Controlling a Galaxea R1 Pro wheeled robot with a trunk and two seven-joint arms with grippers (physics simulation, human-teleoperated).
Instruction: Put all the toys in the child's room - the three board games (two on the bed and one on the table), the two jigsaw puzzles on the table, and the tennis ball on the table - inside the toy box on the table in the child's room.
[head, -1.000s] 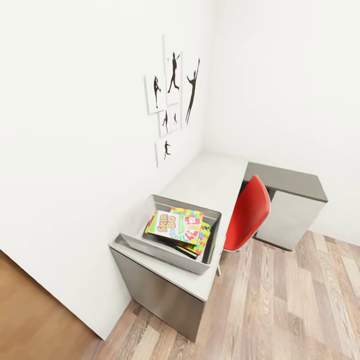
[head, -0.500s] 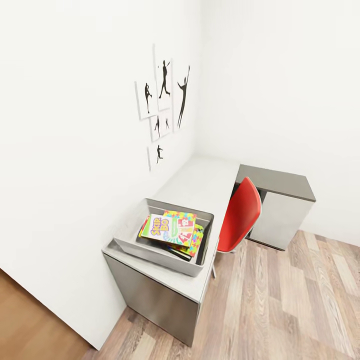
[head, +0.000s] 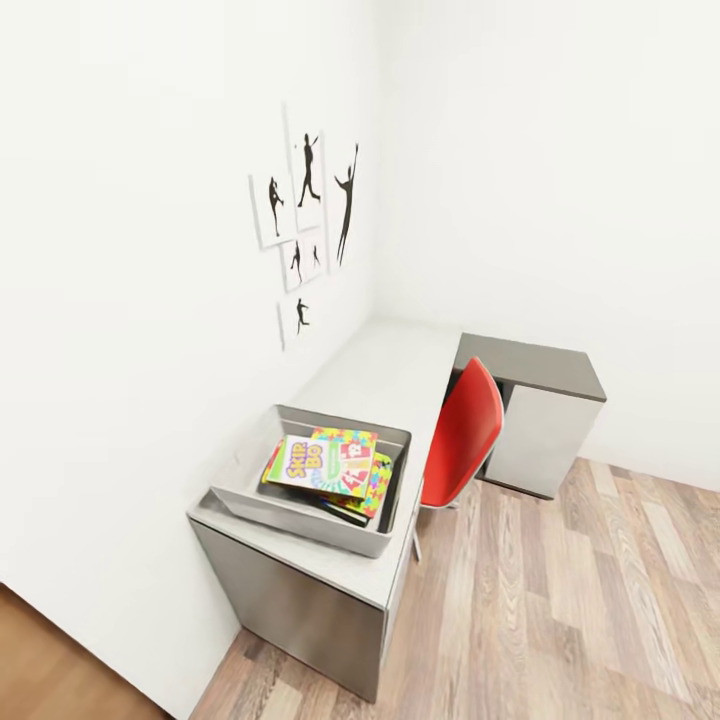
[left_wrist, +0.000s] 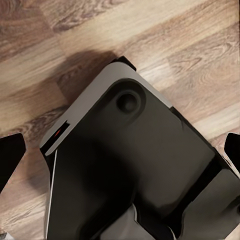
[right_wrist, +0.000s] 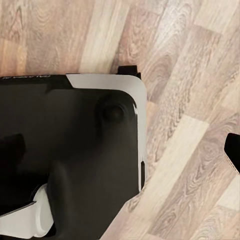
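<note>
One toy box is seen on the table, set at the near end of the desk top, with its near rim close to the table's front edge and its left corner just beside the wall. Inside it, one Skip-Bo board game lies on top of a stack; under it the coloured edges of at least one jigsaw puzzle can be made out, though the full count of layers cannot be told. One red chair is tucked against the table's inner edge, just right of the box. Six silhouette pictures are hung on the wall. Open wood-plank floor lies to the right of the table. In both wrist views the robot's dark base is seen over floor; dark fingertips stand at opposite edges of the left wrist view, so the left gripper is spread apart; the right gripper's state cannot be told.
</note>
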